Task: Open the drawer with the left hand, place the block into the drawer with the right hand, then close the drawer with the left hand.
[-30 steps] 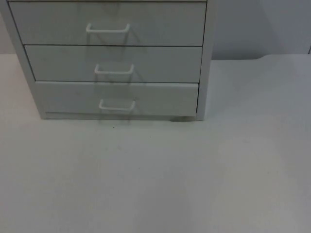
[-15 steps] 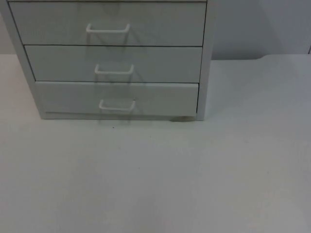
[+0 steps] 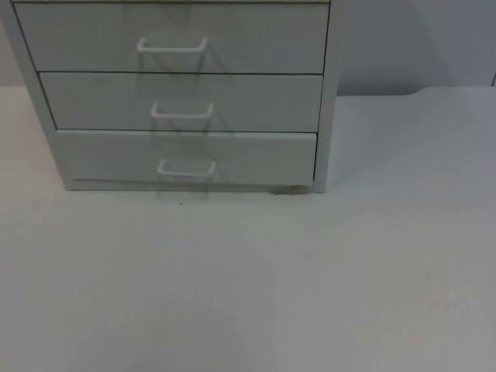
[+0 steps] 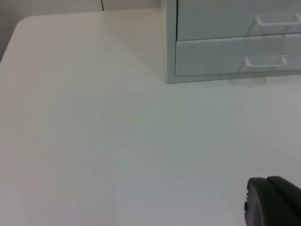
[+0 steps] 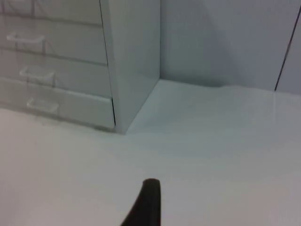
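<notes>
From my station, the left tool was well above the bare white bench, well short of the cabinet and off to its left side, with one black fingertip in its wrist view; I could not tell whether it stood open or closed. The right tool hung over the bench off the cabinet's right front corner, again one dark fingertip, and I could not tell its state either. Both arms were moving.

Ahead of them stood the pale grey multi-drawer cabinet, its back toward the grey partition wall. All the visible fronts lay flush. The bottom drawer carried a thin white loop handle, the next drawer's handle sat just above it, and the third drawer's handle above that. I could not find the block on the bench in any view, so I could not say where it was.

My worries from there: the handles were slim and stacked close, so a left tool coming in slightly high could hook the wrong drawer or slip off the loop. The cabinet looked light, and a pull off its axis might drag the whole unit across the bench rather than slide the drawer. With no block located, the right arm had nothing to aim for, and a blind reach risked striking the cabinet's side.
</notes>
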Available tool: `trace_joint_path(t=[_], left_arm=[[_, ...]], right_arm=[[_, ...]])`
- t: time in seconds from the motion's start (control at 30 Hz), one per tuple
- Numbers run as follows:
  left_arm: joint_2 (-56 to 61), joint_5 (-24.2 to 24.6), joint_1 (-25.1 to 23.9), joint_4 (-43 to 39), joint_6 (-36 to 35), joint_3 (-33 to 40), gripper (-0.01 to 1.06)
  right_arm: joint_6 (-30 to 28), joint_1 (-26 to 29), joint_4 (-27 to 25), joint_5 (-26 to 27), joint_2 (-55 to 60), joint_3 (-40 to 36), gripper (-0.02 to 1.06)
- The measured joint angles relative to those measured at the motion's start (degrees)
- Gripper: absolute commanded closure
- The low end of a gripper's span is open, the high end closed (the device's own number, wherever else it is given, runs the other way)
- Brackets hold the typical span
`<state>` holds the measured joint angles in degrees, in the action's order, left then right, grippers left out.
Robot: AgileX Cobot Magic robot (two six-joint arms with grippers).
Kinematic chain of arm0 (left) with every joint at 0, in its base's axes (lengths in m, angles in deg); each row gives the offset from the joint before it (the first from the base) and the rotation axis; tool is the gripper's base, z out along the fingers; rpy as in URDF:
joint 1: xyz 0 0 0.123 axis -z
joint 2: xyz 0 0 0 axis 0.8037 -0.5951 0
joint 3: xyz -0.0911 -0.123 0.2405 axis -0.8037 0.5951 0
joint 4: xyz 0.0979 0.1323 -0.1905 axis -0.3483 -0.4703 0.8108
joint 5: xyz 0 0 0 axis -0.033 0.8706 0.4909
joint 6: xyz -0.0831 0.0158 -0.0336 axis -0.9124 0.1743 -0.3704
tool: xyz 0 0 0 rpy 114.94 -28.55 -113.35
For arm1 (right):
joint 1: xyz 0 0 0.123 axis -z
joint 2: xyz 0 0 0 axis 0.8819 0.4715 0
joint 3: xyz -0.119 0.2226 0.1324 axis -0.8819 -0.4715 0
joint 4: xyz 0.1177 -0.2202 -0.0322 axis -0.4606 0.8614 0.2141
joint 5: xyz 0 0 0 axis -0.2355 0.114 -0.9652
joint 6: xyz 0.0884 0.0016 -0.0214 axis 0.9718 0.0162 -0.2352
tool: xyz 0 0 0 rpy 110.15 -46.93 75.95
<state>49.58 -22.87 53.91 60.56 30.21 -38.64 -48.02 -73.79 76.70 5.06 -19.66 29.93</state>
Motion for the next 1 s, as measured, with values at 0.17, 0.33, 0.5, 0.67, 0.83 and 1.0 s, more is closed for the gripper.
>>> trace_joint_path(t=[0.17, 0.33, 0.5, 0.67, 0.83, 1.0], left_arm=[[0.0, -1.0, 0.0, 0.0, -0.1, 0.6, 1.05], [0.0, -1.2, 0.0, 0.0, -0.3, 0.6, 1.05], [0.0, -1.2, 0.0, 0.0, -0.5, 0.6, 1.05], [0.0, -1.2, 0.0, 0.0, -0.5, 0.6, 1.05], [0.0, -1.2, 0.0, 0.0, -0.5, 0.6, 1.05], [0.0, -1.2, 0.0, 0.0, -0.5, 0.6, 1.05]], right_arm=[[-0.1, 0.0, 0.0, -2.3, 0.0, -0.5, 0.25], [-0.1, 0.0, 0.1, -3.3, 0.0, -1.4, 0.25], [0.1, 0.0, 0.7, -4.1, 0.0, -1.7, 0.25], [2.1, 0.0, 2.5, -5.7, 0.0, -2.8, 0.25], [5.2, 0.0, 4.4, -6.0, 0.0, -2.9, 0.25], [6.1, 0.0, 4.9, -6.0, 0.0, -2.9, 0.25]])
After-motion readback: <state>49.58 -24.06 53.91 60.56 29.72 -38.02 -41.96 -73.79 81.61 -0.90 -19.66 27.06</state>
